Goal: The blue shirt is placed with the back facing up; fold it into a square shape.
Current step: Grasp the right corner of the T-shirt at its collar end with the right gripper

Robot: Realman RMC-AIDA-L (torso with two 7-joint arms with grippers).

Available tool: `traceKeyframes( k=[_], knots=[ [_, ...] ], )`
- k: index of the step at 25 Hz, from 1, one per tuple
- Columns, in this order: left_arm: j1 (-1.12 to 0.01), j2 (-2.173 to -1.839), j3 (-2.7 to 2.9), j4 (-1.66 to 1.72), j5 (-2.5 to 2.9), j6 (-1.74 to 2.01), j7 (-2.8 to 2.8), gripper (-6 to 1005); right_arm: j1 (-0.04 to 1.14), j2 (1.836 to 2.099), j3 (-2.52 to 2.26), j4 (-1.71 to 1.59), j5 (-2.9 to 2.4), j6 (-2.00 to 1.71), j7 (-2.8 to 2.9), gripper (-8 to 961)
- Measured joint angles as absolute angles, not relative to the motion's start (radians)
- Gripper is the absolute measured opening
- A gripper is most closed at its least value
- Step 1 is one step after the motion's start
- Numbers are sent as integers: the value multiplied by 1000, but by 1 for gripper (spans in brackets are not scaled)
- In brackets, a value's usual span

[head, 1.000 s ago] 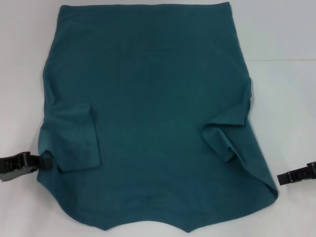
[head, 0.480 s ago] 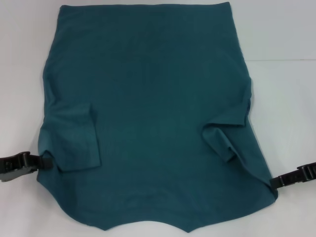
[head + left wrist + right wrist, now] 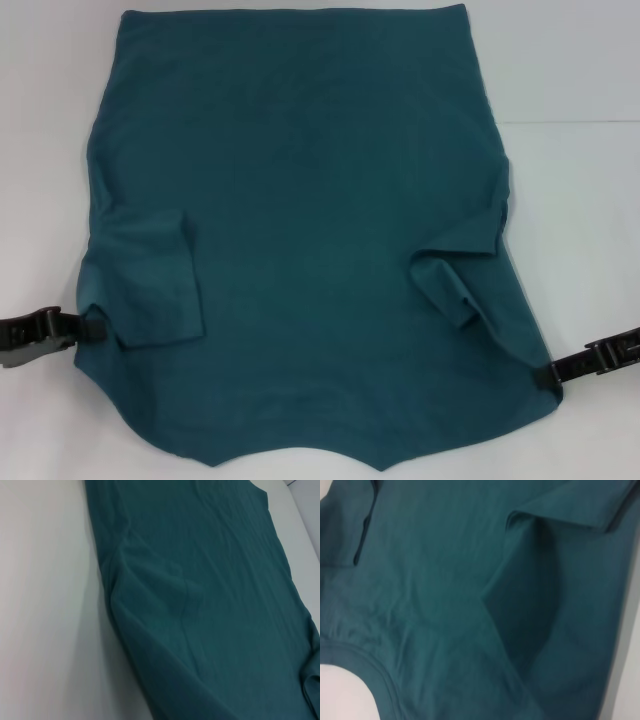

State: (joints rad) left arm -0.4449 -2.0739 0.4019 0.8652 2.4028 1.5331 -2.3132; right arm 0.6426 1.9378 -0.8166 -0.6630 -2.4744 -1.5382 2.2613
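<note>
Two sleeves folded in on blue shirt, flat on table; left gripper and right gripper touch near shoulders, jaw state unclear

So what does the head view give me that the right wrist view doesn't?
Only the head view shows both grippers: the left gripper at the shirt's left edge, the right gripper at its right edge, plus the whole outline on the table. Only the right wrist view shows the collar seam close up. Both show the folded-in sleeves.
</note>
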Motion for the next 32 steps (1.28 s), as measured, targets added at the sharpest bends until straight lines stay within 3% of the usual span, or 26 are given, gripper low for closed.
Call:
traceKeyframes(
  k=[21,30,32],
  knots=[
    [-444,-2074,402,865,2401,1522,-2313,6,680,1988,-846,-661,-2504,-1528,2284,567],
    [-445,-2074,402,865,2401,1522,-2314,6,683,1990,-835,-664,-2500,-1534,2284,567],
    [-445,-2074,402,865,2401,1522,-2314,6,683,1990,-838,-667,-2501,-1534,2284,520]
  ],
)
